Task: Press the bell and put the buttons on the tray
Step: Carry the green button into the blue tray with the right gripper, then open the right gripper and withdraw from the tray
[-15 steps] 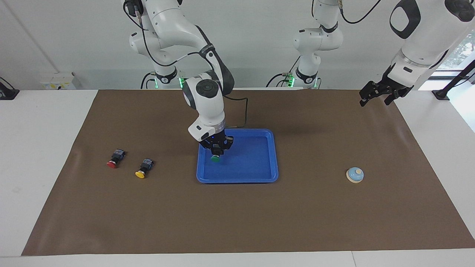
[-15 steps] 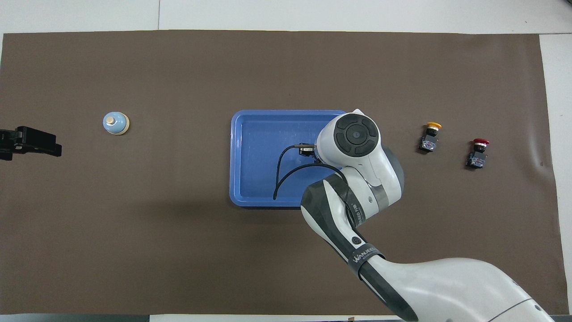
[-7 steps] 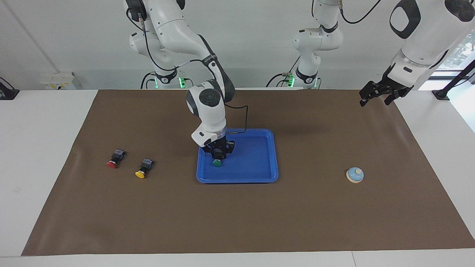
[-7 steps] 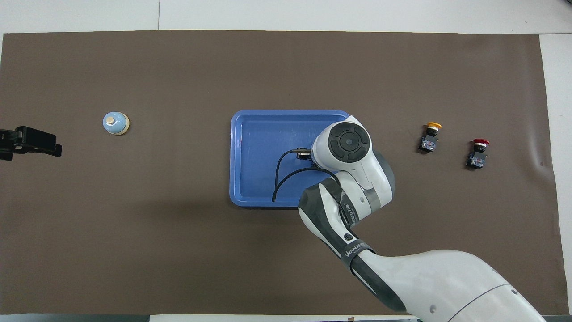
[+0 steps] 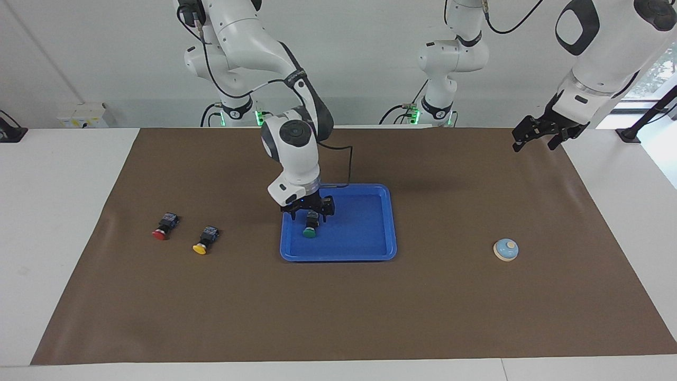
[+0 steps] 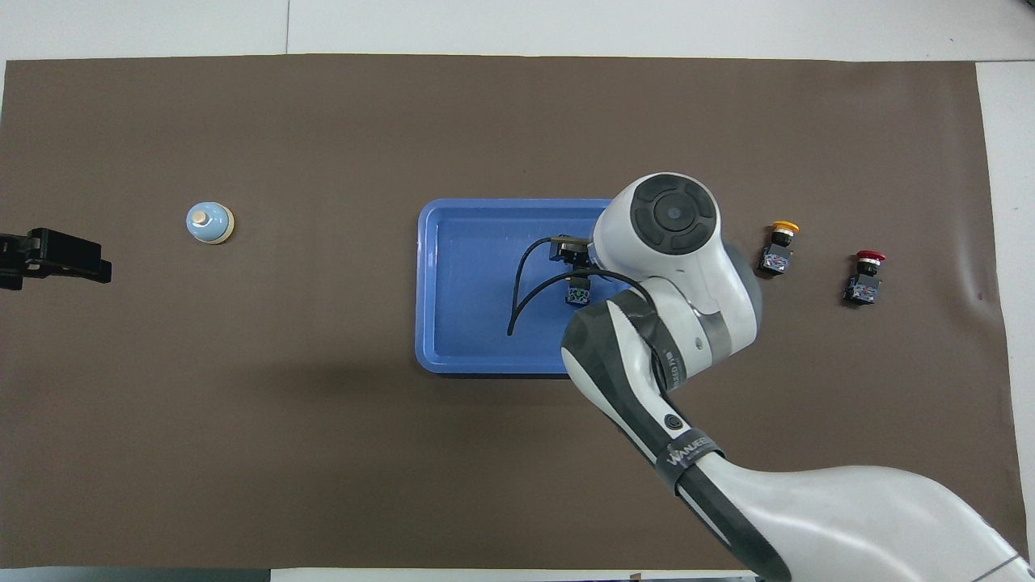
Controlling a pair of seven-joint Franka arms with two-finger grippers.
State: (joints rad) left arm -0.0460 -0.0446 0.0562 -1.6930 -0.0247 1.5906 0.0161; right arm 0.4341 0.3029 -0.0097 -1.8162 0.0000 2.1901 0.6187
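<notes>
The blue tray (image 5: 338, 257) (image 6: 465, 283) lies mid-mat. In it rests the green button (image 5: 309, 229) (image 6: 577, 293), near the tray's edge toward the right arm's end. My right gripper (image 5: 309, 210) hovers just over the button, open, its fingers apart on either side of the button's body and not gripping it. The yellow button (image 5: 205, 240) (image 6: 779, 246) and the red button (image 5: 161, 226) (image 6: 864, 276) lie on the mat toward the right arm's end. The bell (image 5: 506, 250) (image 6: 209, 222) stands toward the left arm's end. My left gripper (image 5: 538, 138) (image 6: 48, 259) waits open, raised over the mat's edge there.
A brown mat (image 5: 338, 317) covers most of the white table. The right arm's wrist and its black cable (image 6: 517, 299) hang over part of the tray in the overhead view.
My right gripper has opened and let go of the green button, which now lies in the tray, and the gripper has lifted slightly off it. The left arm has not moved.
</notes>
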